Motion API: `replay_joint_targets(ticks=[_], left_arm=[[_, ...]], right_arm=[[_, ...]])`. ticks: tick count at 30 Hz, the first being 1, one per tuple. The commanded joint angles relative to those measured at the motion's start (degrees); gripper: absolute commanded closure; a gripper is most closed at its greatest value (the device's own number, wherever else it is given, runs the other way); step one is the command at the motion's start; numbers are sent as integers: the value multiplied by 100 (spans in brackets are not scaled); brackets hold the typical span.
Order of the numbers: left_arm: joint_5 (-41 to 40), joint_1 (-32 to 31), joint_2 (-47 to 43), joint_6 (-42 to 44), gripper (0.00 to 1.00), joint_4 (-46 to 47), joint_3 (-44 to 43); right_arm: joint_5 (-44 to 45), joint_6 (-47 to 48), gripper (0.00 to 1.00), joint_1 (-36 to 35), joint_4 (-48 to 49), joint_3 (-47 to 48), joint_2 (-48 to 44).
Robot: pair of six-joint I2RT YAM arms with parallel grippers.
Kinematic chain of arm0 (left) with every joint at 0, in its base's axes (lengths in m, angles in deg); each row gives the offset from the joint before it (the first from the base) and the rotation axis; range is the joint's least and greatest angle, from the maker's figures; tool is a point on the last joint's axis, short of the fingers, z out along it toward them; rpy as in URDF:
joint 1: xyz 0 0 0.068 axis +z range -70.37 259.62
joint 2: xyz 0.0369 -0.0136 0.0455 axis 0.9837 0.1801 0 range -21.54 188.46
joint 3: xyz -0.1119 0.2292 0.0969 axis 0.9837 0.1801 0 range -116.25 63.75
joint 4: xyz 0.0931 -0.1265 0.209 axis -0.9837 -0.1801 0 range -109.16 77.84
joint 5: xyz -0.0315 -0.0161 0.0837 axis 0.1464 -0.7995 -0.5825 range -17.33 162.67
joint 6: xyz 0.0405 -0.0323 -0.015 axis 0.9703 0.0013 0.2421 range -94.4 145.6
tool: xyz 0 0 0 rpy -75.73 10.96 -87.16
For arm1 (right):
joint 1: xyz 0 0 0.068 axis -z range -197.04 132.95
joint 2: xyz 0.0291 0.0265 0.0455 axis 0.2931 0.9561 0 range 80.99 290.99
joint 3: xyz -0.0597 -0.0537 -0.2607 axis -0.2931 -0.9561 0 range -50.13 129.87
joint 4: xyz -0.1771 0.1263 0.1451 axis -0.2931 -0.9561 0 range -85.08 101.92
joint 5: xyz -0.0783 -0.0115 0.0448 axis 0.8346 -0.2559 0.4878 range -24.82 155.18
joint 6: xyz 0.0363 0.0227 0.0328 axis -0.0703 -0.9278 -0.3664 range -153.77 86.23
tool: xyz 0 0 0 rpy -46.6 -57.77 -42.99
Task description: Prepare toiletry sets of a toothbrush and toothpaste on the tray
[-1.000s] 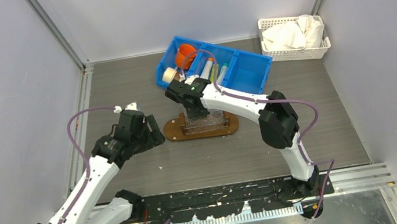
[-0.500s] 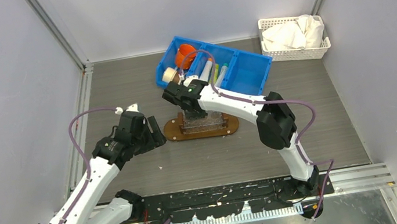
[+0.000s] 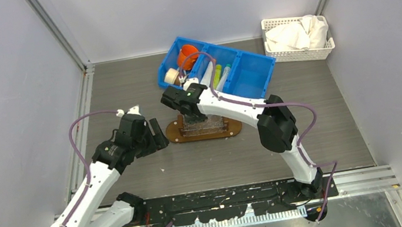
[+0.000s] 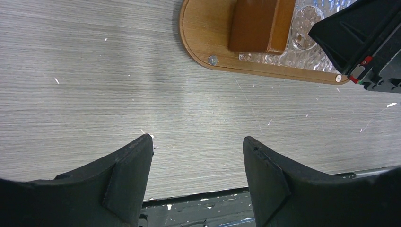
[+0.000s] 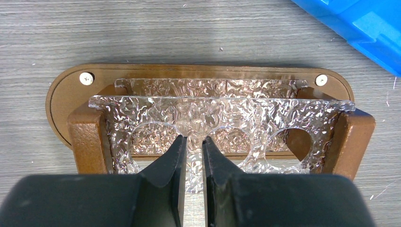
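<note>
Right fingers (image 5: 168, 170): nearly together, pinching the narrow strip between two round holes of the clear rack (image 5: 222, 106).
Clear rack: textured see-through plates carried on two brown wooden posts, standing on the tray (image 5: 59, 101).
Tray: dark-brown oval board with a silver screw near each far corner. It lies mid-bench (image 3: 124, 88), just in front of the blue bin (image 3: 253, 76).
Left fingers (image 4: 127, 175): well apart with nothing between them, over bare bench just beside the tray's left end.
Toothpaste (image 3: 218, 76): tubes lying in the blue bin's middle compartment, behind the tray.
Writing on the tubes: too small to read.
Blue bin, left compartment: an orange object (image 3: 187, 53) and a cream round one (image 3: 170, 77).
Far right corner: white lattice basket (image 3: 297, 55) holding white cloth (image 3: 294, 32).
</note>
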Motion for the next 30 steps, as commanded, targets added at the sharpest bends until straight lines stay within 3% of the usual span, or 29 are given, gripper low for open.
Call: replay_joint_targets(ticks=[1,3,4,8,16,22,24,26,30], left_arm=[[81,20,-63,58,29,212,32],[92,20,-65,50,29,225,42],[95,21,-78,48,29,223,47],[80,20,-102,47,29,213,35],[45,20,-79,72,29,183,13],[-83,20,-18,173,29,190,-30],[-91,20,83,183,29,235,-49],[-89,20,207,197,29,273,-82],[-114,20,371,202,30,299,-107]], right_arm=[[147,-223,99,-70,-53,43,26],[149,-223,94,-79,-58,-19,1],[158,-215,72,-84,-58,-44,-5],[222,-189,52,-85,-86,-29,-42],[596,-112,41,-96,-269,230,-245],[1928,32,25,-115,-118,-190,-1636],[2131,31,20,106,232,-746,-2454],[1698,193,18,501,725,-1358,-3094],[1124,392,23,1717,642,-2290,-3689]])
